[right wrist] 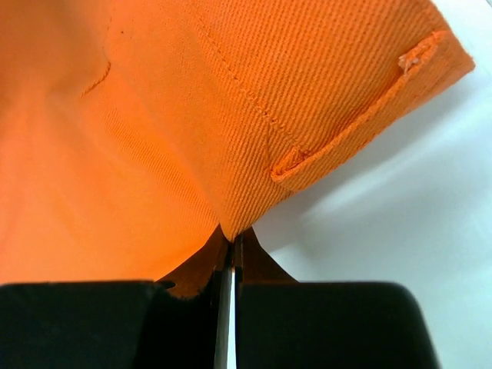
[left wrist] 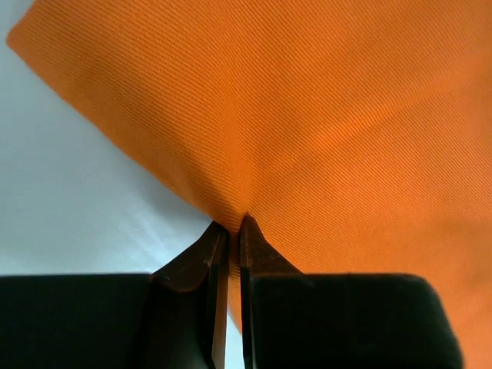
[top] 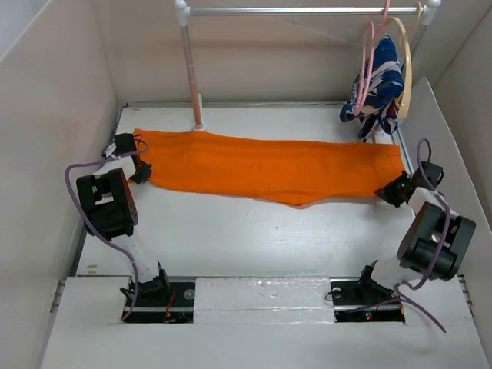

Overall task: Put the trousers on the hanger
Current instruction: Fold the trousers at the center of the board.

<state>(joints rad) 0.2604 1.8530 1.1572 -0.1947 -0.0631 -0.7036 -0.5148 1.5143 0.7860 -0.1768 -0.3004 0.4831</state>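
Orange trousers [top: 269, 169] lie flat on table [top: 254, 246], lengthwise left to right. The left gripper [top: 141, 167] is clenched on the edge of the left end. The right gripper [top: 390, 190] is clenched on the waistband corner, belt loop [right wrist: 346, 134] just beside. The pink hanger [top: 366, 69] hangs on rail [top: 307, 11], far right, beside a beige hanger [top: 405, 69] and a blue-white garment [top: 382, 81]

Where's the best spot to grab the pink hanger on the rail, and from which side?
Likely its bare curved side, approached from the left: the hanger hangs edge-on with that curve exposed, while the patterned garment and tan hanger crowd its right. Left gripper and right gripper are both shut on the trousers.
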